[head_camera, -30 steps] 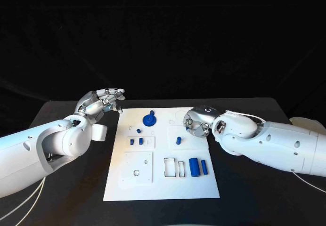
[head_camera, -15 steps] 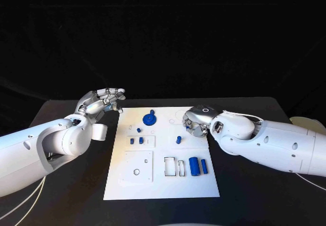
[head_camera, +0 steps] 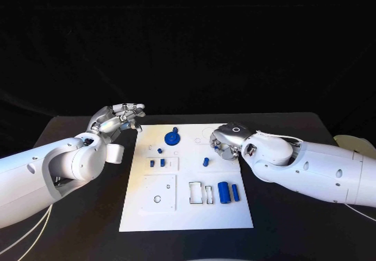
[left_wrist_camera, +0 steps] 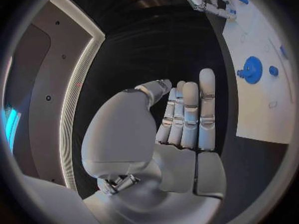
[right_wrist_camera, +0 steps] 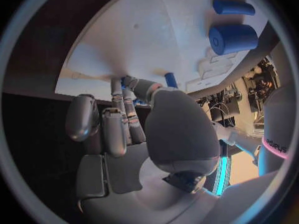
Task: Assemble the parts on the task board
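Matt white task board [head_camera: 188, 215] on a matt black tabletop [head_camera: 290, 228]; smooth blue plastic parts [head_camera: 225, 192]; each robot hand [head_camera: 117, 118] gleams silvery metal, arms glossy white plastic.

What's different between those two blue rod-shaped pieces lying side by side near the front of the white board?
The left blue cylinder is thicker and longer; the right blue cylinder is slimmer and shorter. In the right wrist view the thick one shows a round end face with a small hole; the slim one shows none. Both lie flat, parallel, on the white task board.
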{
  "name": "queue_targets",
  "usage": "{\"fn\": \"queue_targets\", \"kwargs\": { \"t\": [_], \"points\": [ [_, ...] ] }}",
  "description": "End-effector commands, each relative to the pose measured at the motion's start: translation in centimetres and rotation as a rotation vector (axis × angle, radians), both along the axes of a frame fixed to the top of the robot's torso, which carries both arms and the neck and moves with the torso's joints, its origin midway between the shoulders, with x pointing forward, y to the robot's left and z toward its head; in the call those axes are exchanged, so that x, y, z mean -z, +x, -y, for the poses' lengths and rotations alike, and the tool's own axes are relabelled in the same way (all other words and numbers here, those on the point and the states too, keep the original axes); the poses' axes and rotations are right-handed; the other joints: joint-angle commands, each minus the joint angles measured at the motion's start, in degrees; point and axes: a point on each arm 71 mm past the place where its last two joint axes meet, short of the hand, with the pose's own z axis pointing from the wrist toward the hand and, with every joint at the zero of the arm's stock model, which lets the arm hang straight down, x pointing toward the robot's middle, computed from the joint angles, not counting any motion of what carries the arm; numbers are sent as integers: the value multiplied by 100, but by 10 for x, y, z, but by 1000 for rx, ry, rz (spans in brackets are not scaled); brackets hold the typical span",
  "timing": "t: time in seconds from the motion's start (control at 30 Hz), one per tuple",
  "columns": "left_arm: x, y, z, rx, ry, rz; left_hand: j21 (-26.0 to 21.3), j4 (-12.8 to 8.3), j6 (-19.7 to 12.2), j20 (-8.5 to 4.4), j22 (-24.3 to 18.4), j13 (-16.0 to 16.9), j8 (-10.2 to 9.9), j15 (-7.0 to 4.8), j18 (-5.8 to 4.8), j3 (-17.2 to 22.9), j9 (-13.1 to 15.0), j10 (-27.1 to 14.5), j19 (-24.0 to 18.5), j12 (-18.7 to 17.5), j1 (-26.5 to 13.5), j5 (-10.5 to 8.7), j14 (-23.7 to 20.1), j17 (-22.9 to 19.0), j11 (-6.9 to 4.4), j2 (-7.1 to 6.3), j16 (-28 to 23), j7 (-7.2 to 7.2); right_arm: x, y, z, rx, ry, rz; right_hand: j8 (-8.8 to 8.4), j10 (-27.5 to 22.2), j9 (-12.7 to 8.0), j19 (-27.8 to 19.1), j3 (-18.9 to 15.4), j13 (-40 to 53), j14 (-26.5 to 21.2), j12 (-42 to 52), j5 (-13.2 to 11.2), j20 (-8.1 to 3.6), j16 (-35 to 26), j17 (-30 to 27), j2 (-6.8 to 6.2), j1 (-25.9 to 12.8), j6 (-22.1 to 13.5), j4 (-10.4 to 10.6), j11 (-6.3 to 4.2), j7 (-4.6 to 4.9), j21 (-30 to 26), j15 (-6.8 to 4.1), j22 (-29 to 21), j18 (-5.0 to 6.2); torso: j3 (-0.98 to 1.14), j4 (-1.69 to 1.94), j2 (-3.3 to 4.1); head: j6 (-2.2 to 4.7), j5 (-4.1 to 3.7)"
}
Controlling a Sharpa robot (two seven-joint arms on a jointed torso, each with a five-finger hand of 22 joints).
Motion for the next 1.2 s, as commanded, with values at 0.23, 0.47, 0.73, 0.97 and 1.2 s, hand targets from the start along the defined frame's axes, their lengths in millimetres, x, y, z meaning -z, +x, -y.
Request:
{"fn": "queue_targets", "kwargs": {
  "t": [0.23,0.47,0.73,0.97,1.2],
  "points": [
    [0,0,3,19,4,-3,-40,-47,-72,-10,-15,11,12,6,80,-1,-13,-58,38,34,40,32,-59,-14,21,4,15,8,8,-6,3,-7,19,8,17,125,5,47,81,0,241,-45,30,-4,21,-13,106,73,36,-48,-85,12,36,-38,29,-112,6,-8,0,9,4],
    [1,0,3,20,5,-5,-49,-44,-88,-6,-20,12,7,14,78,-2,-16,-80,33,43,31,32,-70,-22,30,4,7,17,3,-8,5,-12,53,30,18,129,7,57,97,-2,243,-50,27,-4,25,-3,101,69,39,-63,-84,13,58,-37,50,-117,3,-8,0,23,-2],
    [1,0,3,21,6,-8,-55,-44,-97,-4,-23,13,5,17,77,-3,-18,-92,30,48,28,32,-76,-26,34,2,3,21,-3,-10,8,-11,82,48,22,139,11,59,104,-4,243,-55,8,-2,26,-2,86,47,47,-74,-82,15,70,-34,64,-120,1,-3,-1,35,4],
    [1,1,2,21,7,-9,-64,-42,-112,1,-29,15,0,23,77,-5,-22,-112,25,57,21,32,-87,-33,41,-2,-3,27,-9,-13,11,-12,107,52,24,143,13,64,106,-5,244,-58,-2,-1,28,1,75,32,52,-79,-82,15,84,-33,78,-123,1,-6,4,36,13],
    [2,1,2,23,6,-10,-69,-41,-119,3,-32,16,-2,26,76,-6,-23,-123,22,62,17,32,-92,-37,44,-4,-7,31,-11,-14,12,-9,116,49,28,151,17,60,102,-6,243,-63,-18,1,28,-1,57,4,59,-83,-83,14,85,-33,83,-123,-1,-5,3,38,-1]
  ]
}}
